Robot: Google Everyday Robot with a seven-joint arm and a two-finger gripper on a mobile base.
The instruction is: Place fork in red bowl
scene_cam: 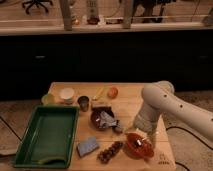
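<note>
The red bowl (136,149) is glossy orange-red and sits on the wooden table (130,102) near its front right corner. A thin pale piece that may be the fork (139,144) lies inside the bowl. My gripper (146,136) hangs at the end of the white arm (160,102), just above the bowl's right rim. A darker maroon-brown bowl (100,119) with a crumpled wrapper in it stands left of the gripper.
A green tray (47,135) lies on the table's left. A small metal cup (83,103), a white cup (66,94), an orange fruit (113,92), a blue sponge (88,146) and dark grapes (110,151) stand around the bowls. A dark counter wall runs behind.
</note>
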